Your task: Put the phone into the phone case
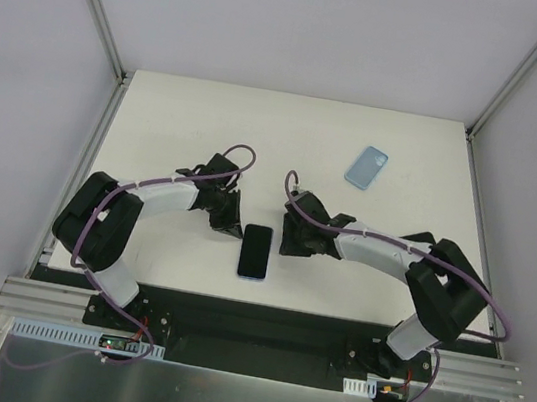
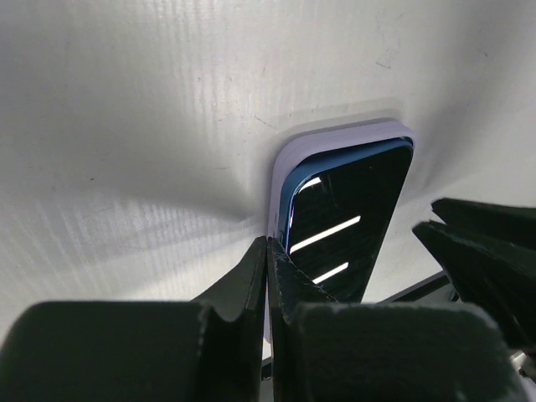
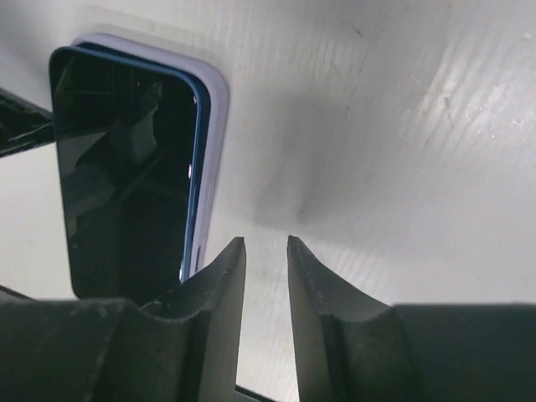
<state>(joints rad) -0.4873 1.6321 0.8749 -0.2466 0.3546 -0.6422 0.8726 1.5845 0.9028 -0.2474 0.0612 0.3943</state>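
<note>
The phone (image 1: pixel 255 251) lies flat, black glass up, near the table's front middle, between both grippers. In the left wrist view the phone (image 2: pixel 352 209) shows a thin blue edge and a pale lavender border; it also shows in the right wrist view (image 3: pixel 117 167). The light blue phone case (image 1: pixel 366 167) lies at the back right, apart from both arms. My left gripper (image 1: pixel 230 224) is shut and empty, its tips (image 2: pixel 270 243) at the phone's left long edge. My right gripper (image 1: pixel 288 239) stands just right of the phone, its jaws (image 3: pixel 265 241) a narrow gap apart over bare table.
The white table (image 1: pixel 178 127) is bounded by grey walls and corner posts at the back. A black strip and metal rail (image 1: pixel 257 346) run along the near edge by the arm bases.
</note>
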